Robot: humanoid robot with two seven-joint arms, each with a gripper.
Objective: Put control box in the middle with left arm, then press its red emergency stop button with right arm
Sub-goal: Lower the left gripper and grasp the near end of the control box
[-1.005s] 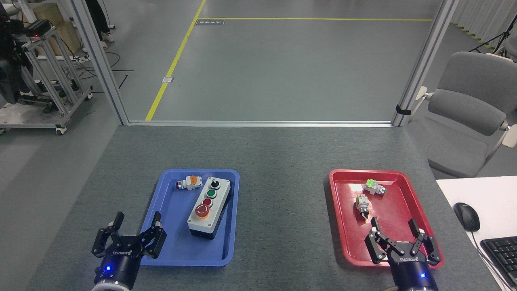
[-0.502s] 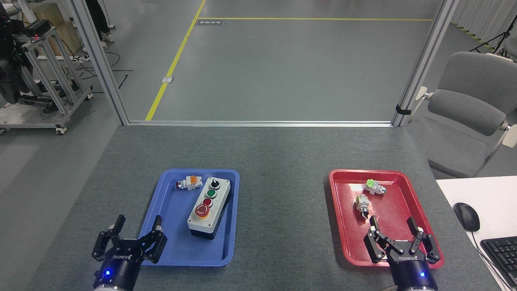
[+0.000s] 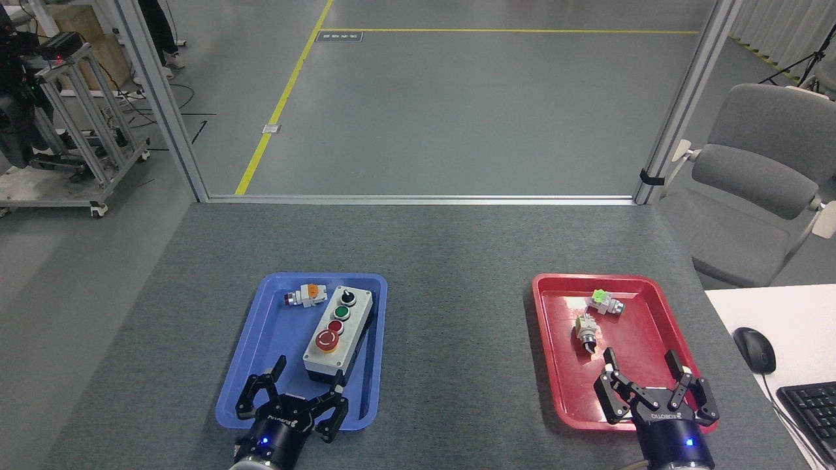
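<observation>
The control box point(image 3: 338, 333) lies in the blue tray point(image 3: 268, 339), angled so its long side runs from the near left to the far right, light grey face up over a black base. Along that face, from far end to near end, sit a black knob point(image 3: 348, 298), a green button point(image 3: 341, 312), a small red button point(image 3: 335, 325) and the red emergency stop button point(image 3: 327, 339), the biggest of the four, on its yellow collar. Just beside the far end of the box, on its left, a small loose switch part with an orange cap point(image 3: 305, 296) lies in the same tray. The left gripper point(image 3: 307, 382) hangs over the near end of the blue tray, just in front of the box's near end, jaws spread wide and holding nothing; one fingertip points close to the box's near corner, though contact cannot be judged from here. Over on the right, the red tray point(image 3: 548, 352) holds a loose switch part with a green cap point(image 3: 603, 301) and, just nearer, another small switch part point(image 3: 585, 332) with a dark tip. The right gripper point(image 3: 641, 363) hovers over the near end of the red tray, its jaws parted too and empty, one fingertip near that dark-tipped part. Between the two trays stretches the middle point(image 3: 454, 339) of the counter, dark grey speckled felt with nothing on it. Off the counter's right edge there is a white desk point(image 3: 731, 313) with a black mouse point(image 3: 754, 349) and the corner of a keyboard point(image 3: 810, 408), and a grey chair point(image 3: 757, 183) behind it.
</observation>
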